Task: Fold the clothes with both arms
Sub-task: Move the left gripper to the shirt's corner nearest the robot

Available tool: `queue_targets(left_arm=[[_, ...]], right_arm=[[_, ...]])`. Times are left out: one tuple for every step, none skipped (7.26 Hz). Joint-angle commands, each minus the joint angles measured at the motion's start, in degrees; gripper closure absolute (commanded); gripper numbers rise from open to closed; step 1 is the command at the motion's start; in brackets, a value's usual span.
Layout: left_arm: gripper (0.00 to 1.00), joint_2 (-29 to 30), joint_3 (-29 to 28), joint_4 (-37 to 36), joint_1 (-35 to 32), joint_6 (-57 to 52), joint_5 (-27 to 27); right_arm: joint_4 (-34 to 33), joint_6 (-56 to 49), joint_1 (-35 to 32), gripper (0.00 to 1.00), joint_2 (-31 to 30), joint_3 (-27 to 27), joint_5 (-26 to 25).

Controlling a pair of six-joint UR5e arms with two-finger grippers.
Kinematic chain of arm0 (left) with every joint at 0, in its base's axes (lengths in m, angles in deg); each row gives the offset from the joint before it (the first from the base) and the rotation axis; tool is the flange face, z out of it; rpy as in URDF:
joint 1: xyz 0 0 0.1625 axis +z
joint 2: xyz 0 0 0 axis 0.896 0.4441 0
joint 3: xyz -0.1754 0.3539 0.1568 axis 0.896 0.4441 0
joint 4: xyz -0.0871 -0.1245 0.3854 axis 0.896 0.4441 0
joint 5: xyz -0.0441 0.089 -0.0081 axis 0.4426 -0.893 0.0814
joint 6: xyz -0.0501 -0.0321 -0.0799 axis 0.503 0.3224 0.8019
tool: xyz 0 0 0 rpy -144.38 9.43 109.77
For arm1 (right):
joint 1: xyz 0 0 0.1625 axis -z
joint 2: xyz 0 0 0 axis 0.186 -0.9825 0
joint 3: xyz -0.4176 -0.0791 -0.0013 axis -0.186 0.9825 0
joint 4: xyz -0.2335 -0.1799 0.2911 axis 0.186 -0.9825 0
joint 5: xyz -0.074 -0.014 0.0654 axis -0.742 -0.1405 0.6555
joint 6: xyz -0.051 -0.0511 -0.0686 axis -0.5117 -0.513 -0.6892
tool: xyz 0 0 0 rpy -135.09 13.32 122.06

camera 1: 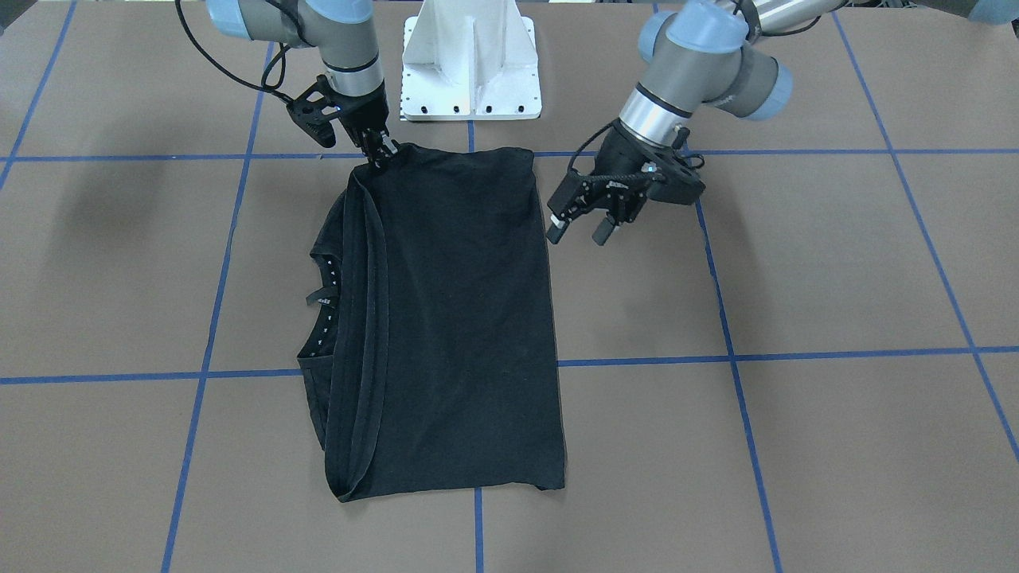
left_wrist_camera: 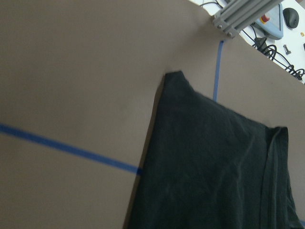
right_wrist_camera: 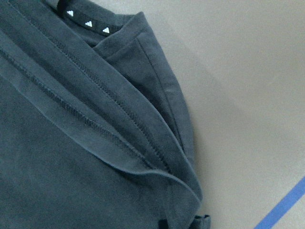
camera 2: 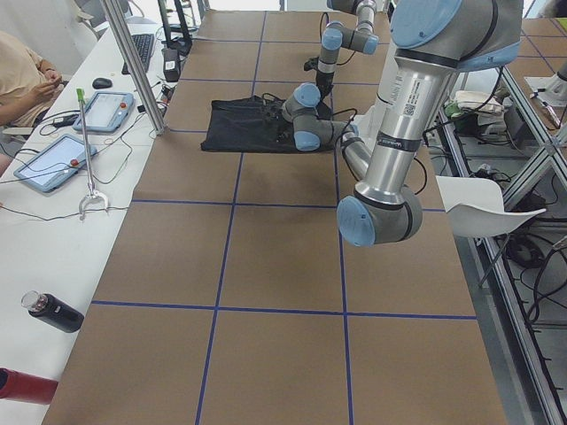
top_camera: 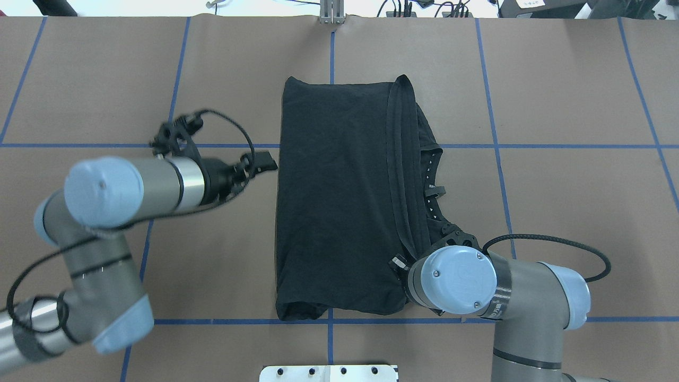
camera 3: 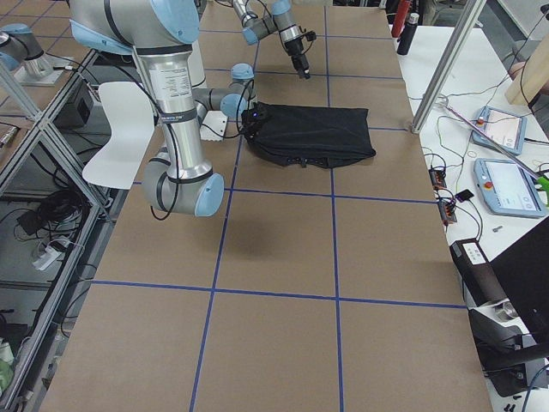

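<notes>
Neatly doubled over, the black T-shirt point(camera 1: 462, 318) shows white collar marks point(camera 1: 326, 306).

silver-grey left arm point(top_camera: 188, 183), matching right arm point(top_camera: 530, 291), light blue joint caps point(top_camera: 103, 191), black cables point(top_camera: 557, 240)

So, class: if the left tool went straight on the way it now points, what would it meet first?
Probably the side edge of the black T-shirt; the left tool points down towards it, though the tool is well above the table.
</notes>
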Motion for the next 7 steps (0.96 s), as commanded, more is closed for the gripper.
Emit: queue_targets(left_arm=[[0.01, -4.98, 2.46, -0.08, 11.01, 8.82, -5.99], [0.05, -4.99, 2.55, -0.08, 13.40, 11.49, -6.02], [0.20, -4.99, 2.11, -0.08, 16.39, 13.95, -6.28], [0.30, -4.56, 2.19, -0.08, 16.59, 14.24, -6.20], [0.34, -4.46, 1.93, -0.08, 17.72, 14.85, -6.11], [0.35, -4.46, 1.67, -0.08, 18.00, 14.94, -6.11], [0.37, -4.20, 1.58, -0.17, 19.13, 15.03, -6.11]], right_arm=[[-0.04, -0.81, 0.01, 1.00, -0.56, -0.53, 0.01], [-0.04, -1.08, 0.01, 1.00, -0.56, -0.53, 0.01], [-0.04, -1.08, 0.01, 1.00, -0.56, -0.53, 0.01], [-0.04, -1.08, 0.10, 1.00, -0.56, -0.45, 0.01], [-0.04, -1.17, 0.01, 1.00, -0.56, -0.45, 0.01], [-0.04, -1.17, 0.10, 1.00, -0.56, -0.45, 0.01], [-0.04, -1.17, 0.10, 1.00, -0.56, -0.45, 0.01]])
